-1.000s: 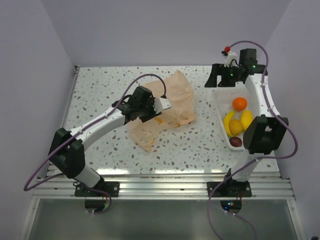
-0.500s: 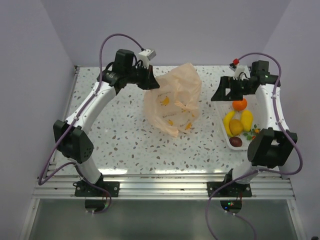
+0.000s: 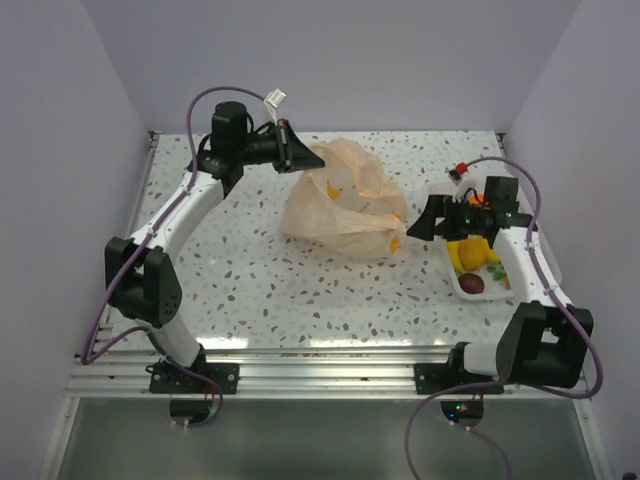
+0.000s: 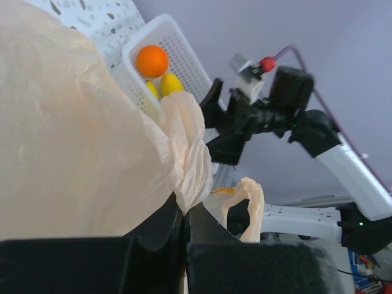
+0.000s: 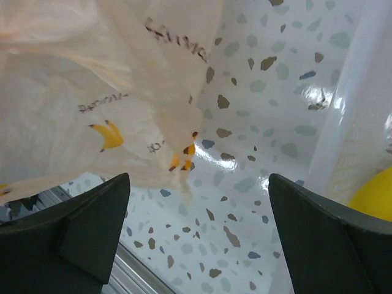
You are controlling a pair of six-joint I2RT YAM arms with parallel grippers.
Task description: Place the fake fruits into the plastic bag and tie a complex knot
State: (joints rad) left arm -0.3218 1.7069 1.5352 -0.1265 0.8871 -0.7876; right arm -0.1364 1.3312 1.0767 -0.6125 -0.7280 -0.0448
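Two arms (image 3: 190,210). One bag (image 3: 340,205). One tray (image 4: 184,58), holding one orange (image 4: 152,60), one plum (image 3: 473,284) and at least two yellow fruits (image 4: 171,83).

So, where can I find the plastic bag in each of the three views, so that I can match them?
Top external: the plastic bag is in the middle of the picture.
Left wrist: the plastic bag fills the left half.
Right wrist: the plastic bag covers the upper left.
Shared landmark: the speckled table, seen beside the bag in every view.
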